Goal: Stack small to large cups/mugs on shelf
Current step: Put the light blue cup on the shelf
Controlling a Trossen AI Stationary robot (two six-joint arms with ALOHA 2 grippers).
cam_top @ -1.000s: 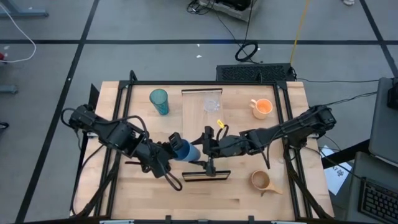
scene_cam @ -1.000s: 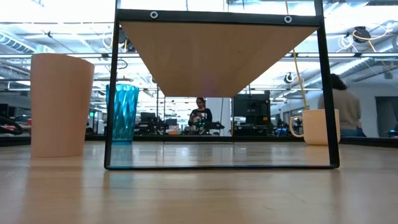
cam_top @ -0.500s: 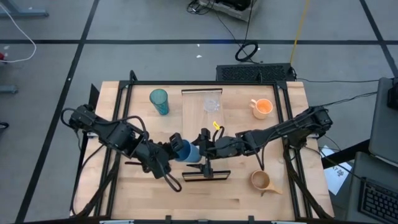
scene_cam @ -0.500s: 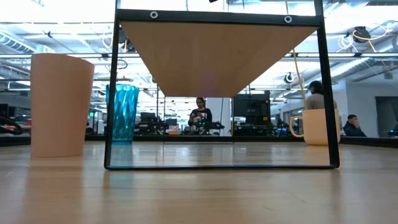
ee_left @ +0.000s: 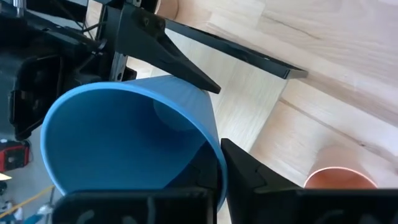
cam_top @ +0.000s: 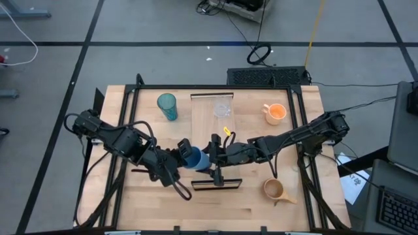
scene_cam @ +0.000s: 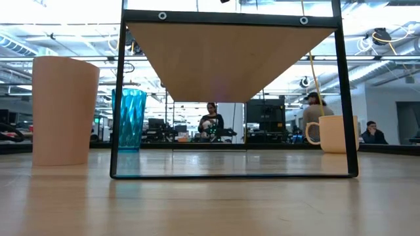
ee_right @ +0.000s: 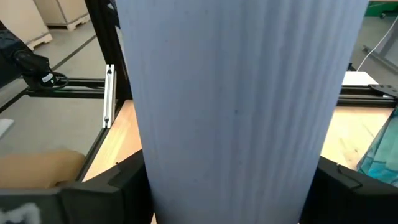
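Note:
My left gripper (cam_top: 185, 156) is shut on the blue cup (cam_top: 196, 158), held on its side above the near end of the light-wood shelf (cam_top: 212, 130). My right gripper (cam_top: 213, 155) is open, with a finger on each side of the cup's wall (ee_right: 236, 93). The clear glass cup (cam_top: 223, 108) stands on the shelf's far end. The teal tumbler (cam_top: 167, 106), orange handled mug (cam_top: 275, 113) and tan handled mug (cam_top: 273, 190) stand on the table. The small orange cup (ee_left: 339, 178) stands on the table under my left arm and is hidden in the high view. My left gripper holds the blue cup by its wall at the rim (ee_left: 214, 155). One finger (ee_left: 245, 171) lies outside the wall; I cannot make out the other. The fingers come slanting down from the table's left. The cup is lifted clear, tilted, its mouth toward my left wrist. My right gripper has its fingers (ee_right: 127, 180) close against both sides of the cup's wall, coming from the table's right; I cannot tell whether they touch it.
The shelf's black frame legs (scene_cam: 117, 98) stand around the near end. In the low view the small orange cup (scene_cam: 62, 110) is close on the left, the teal tumbler (scene_cam: 131, 121) behind it, the orange mug (scene_cam: 338, 134) to the right. People show in the room beyond.
My right gripper has gone toward the table's left, up to the blue cup that my left gripper holds. The cup and my left gripper have stayed where they were.

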